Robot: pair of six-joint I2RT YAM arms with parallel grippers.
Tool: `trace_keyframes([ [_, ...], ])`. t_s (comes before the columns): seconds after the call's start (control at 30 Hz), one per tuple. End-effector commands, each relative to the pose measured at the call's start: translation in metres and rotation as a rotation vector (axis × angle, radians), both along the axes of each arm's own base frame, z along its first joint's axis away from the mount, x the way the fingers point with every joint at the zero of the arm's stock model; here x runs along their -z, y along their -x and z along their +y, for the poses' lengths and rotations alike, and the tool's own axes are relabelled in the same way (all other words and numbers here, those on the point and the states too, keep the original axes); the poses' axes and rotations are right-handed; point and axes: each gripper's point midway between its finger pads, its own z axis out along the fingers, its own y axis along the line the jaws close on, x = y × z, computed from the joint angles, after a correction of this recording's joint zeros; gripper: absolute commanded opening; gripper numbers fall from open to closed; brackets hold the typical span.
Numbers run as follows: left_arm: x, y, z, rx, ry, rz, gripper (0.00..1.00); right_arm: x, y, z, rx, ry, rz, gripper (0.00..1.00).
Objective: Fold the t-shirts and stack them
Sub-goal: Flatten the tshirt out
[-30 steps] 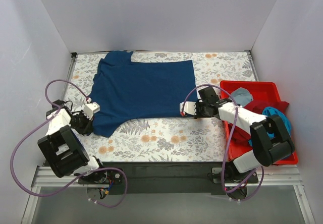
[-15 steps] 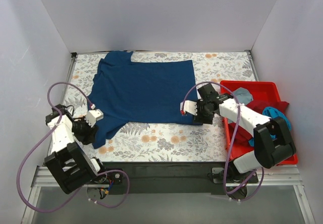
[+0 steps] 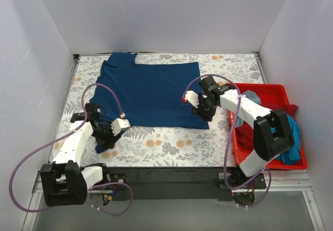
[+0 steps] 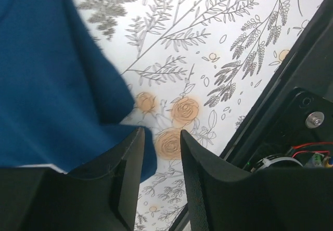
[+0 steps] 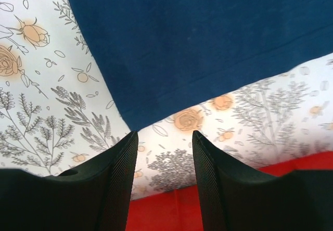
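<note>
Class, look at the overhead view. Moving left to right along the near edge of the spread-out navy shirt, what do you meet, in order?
left gripper, open, by the near left corner → navy t-shirt → right gripper, open, by the near right corner → red bin

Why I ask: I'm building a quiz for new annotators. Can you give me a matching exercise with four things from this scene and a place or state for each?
Column one
1. navy t-shirt
2. red bin
3. left gripper
4. right gripper

Column two
A. open, by the shirt's near-right corner
B. spread flat on the floral cover
C. open, by the shirt's near-left corner
D. at the far right, other shirts piled inside

Pairs: 1-B, 2-D, 3-C, 4-A
</note>
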Motion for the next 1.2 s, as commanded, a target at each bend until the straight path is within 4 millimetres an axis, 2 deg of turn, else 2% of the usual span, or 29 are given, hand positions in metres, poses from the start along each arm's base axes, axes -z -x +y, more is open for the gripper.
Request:
trace_keyframes([
  [0.0, 0.017, -0.005, -0.003, -0.059, -0.102, 0.046, 0.33, 0.003, 0.008, 0.002, 0.068, 0.009, 0.087, 0.52],
  [0.2, 0.037, -0.030, -0.003, -0.119, -0.200, 0.022, 0.38, 0.009, 0.009, -0.001, 0.091, 0.037, 0.117, 0.51],
  [0.43, 0.056, -0.037, 0.006, -0.139, -0.303, -0.015, 0.40, 0.012, 0.009, -0.005, 0.093, 0.059, 0.115, 0.51],
  [0.5, 0.059, -0.037, 0.009, -0.145, -0.323, -0.017, 0.37, 0.011, 0.008, -0.005, 0.093, 0.060, 0.112, 0.51],
  [0.57, 0.063, -0.031, 0.009, -0.131, -0.329, 0.003, 0.31, 0.012, 0.009, -0.005, 0.091, 0.062, 0.112, 0.51],
  [0.6, 0.063, -0.025, 0.007, -0.116, -0.325, 0.018, 0.18, 0.012, 0.008, -0.006, 0.093, 0.064, 0.113, 0.51],
  [0.67, 0.063, -0.017, 0.001, -0.059, -0.312, 0.033, 0.05, 0.013, 0.008, -0.006, 0.093, 0.066, 0.114, 0.51],
  [0.7, 0.060, -0.003, -0.001, -0.017, -0.302, 0.082, 0.00, 0.012, 0.008, -0.006, 0.091, 0.066, 0.111, 0.51],
  [0.73, 0.054, 0.006, -0.013, 0.030, -0.240, 0.106, 0.00, 0.013, 0.008, -0.007, 0.091, 0.069, 0.113, 0.50],
  [0.77, 0.042, 0.006, -0.024, 0.105, -0.194, 0.097, 0.00, 0.013, 0.009, -0.007, 0.088, 0.070, 0.114, 0.50],
  [0.8, 0.033, 0.026, -0.028, 0.149, -0.162, 0.171, 0.00, 0.014, 0.009, -0.007, 0.087, 0.074, 0.113, 0.50],
  [0.83, 0.021, 0.032, -0.046, 0.187, -0.065, 0.182, 0.00, 0.014, 0.009, -0.008, 0.088, 0.075, 0.114, 0.50],
  [0.9, -0.004, 0.034, -0.061, 0.250, 0.009, 0.189, 0.00, 0.015, 0.010, -0.008, 0.084, 0.076, 0.119, 0.50],
  [0.93, -0.011, 0.037, -0.072, 0.277, 0.062, 0.209, 0.00, 0.015, 0.010, -0.008, 0.081, 0.076, 0.118, 0.50],
  [1.0, -0.021, 0.038, -0.080, 0.296, 0.103, 0.228, 0.00, 0.015, 0.009, -0.007, 0.077, 0.074, 0.119, 0.51],
  [1.03, -0.024, 0.037, -0.084, 0.294, 0.122, 0.232, 0.21, 0.015, 0.009, -0.007, 0.073, 0.077, 0.120, 0.51],
  [1.13, -0.040, 0.023, -0.099, 0.222, 0.182, 0.224, 0.36, 0.014, 0.008, -0.008, 0.074, 0.083, 0.114, 0.51],
  [1.17, -0.043, 0.014, -0.102, 0.176, 0.186, 0.227, 0.37, 0.014, 0.008, -0.008, 0.073, 0.085, 0.111, 0.51],
])
